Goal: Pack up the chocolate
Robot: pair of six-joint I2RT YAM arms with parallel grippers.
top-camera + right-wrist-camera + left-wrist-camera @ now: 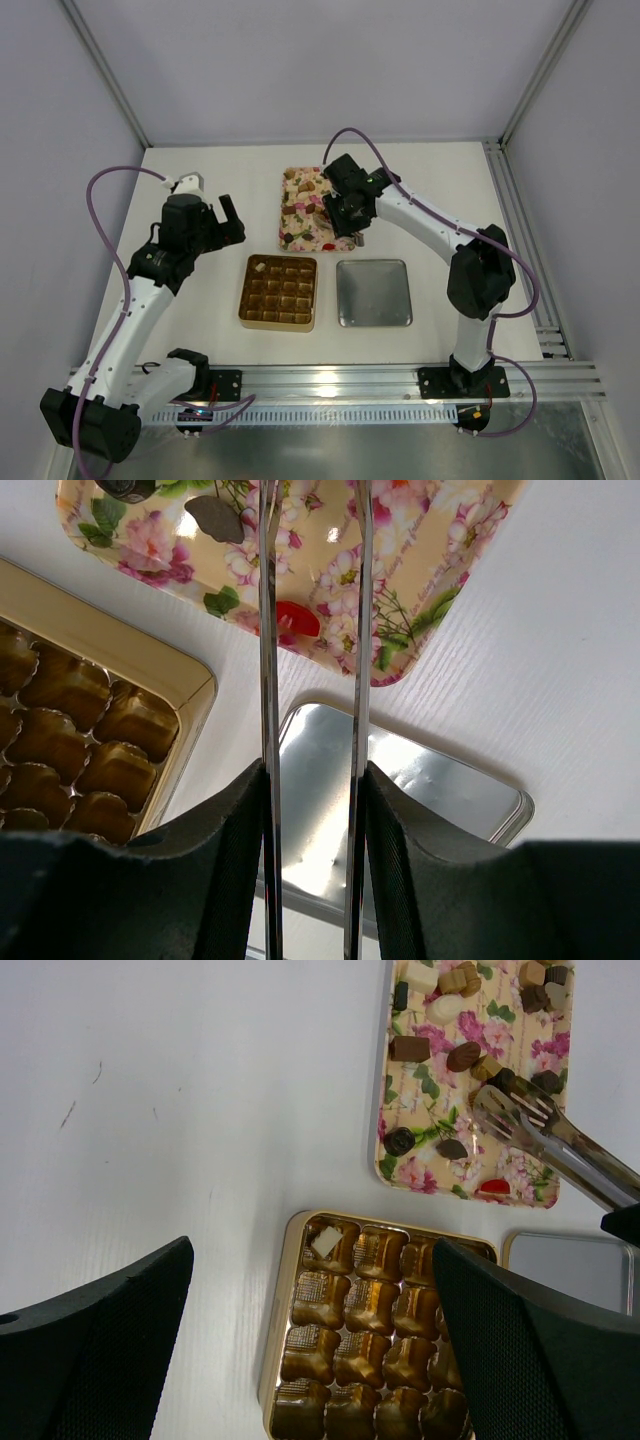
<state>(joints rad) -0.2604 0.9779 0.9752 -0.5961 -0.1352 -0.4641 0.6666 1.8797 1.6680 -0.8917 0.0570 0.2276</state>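
Several brown, dark and cream chocolate pieces lie scattered on the pink flowered tray. One cream chocolate piece sits in the far left corner cell of the gold box; the box's other visible cells are empty. My right gripper is shut on a pair of metal tongs. The tongs' tips hover slightly apart over the tray's near right part, beside dark pieces. My left gripper hangs wide open above the gold box's left side, holding nothing.
A shallow silver metal tray lies right of the gold box, both in front of the pink tray. The right arm reaches in over the pink tray. Frame rails run along the table's right and near edges.
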